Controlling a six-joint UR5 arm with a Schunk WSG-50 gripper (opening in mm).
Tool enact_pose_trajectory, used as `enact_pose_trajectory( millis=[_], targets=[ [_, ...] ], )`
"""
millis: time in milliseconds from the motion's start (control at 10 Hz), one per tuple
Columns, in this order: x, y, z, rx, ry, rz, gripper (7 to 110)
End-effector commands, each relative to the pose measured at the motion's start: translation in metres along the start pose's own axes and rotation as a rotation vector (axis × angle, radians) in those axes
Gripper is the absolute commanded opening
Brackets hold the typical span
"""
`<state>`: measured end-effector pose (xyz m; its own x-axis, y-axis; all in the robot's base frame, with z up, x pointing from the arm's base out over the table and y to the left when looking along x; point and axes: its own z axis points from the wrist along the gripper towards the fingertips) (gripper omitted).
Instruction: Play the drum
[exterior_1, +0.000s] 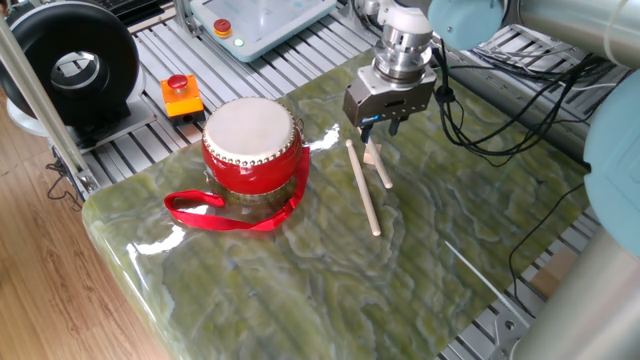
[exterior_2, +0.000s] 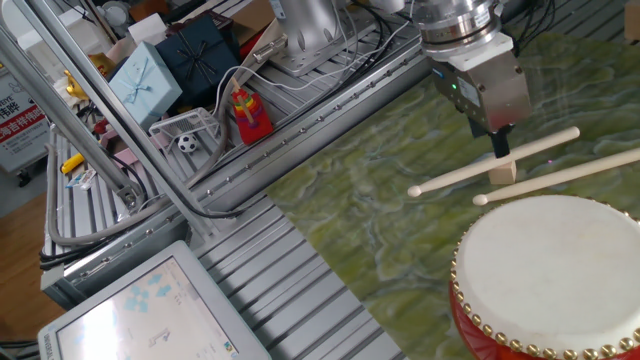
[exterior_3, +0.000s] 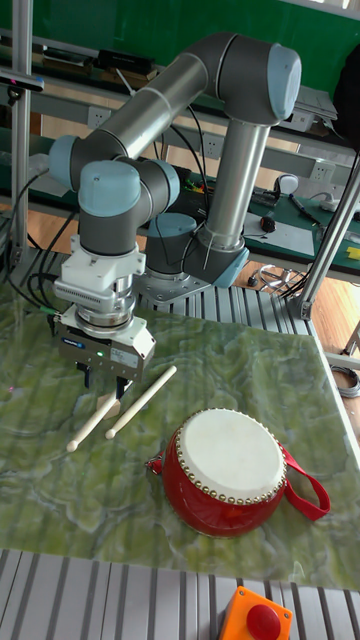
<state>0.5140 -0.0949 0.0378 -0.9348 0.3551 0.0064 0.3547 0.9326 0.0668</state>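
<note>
The drum (exterior_1: 252, 143) is red with a white head and pale studs, and its red ribbon lies loose on the green marbled table (exterior_1: 300, 270). Beside the drum lie two wooden drumsticks (exterior_1: 362, 188), one propped on a small wooden block (exterior_2: 503, 172). My gripper (exterior_1: 378, 126) hangs just above the sticks near that block, with its fingers apart and nothing between them. The tall fixed view has the gripper (exterior_3: 104, 383) over the stick ends (exterior_3: 96, 419), left of the drum (exterior_3: 228, 468). In the other fixed view the gripper (exterior_2: 499, 140) is above the farther stick.
A black round fan-like device (exterior_1: 65, 62) stands off the table at the far left. An orange box with a red button (exterior_1: 181, 93) sits behind the drum. Black cables (exterior_1: 500, 110) trail at the right. Gift boxes (exterior_2: 150, 75) and a red toy (exterior_2: 250, 115) lie beyond the table edge.
</note>
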Motion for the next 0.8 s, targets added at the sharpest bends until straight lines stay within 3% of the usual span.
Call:
enact_pose_trajectory(
  millis=[0, 300, 700],
  targets=[
    [-0.008, 0.003, 0.001, -0.010, -0.025, 0.044, 44],
    [-0.013, 0.030, 0.006, -0.031, -0.041, 0.069, 44],
    [-0.010, 0.027, 0.013, -0.004, -0.038, 0.084, 44]
  ],
)
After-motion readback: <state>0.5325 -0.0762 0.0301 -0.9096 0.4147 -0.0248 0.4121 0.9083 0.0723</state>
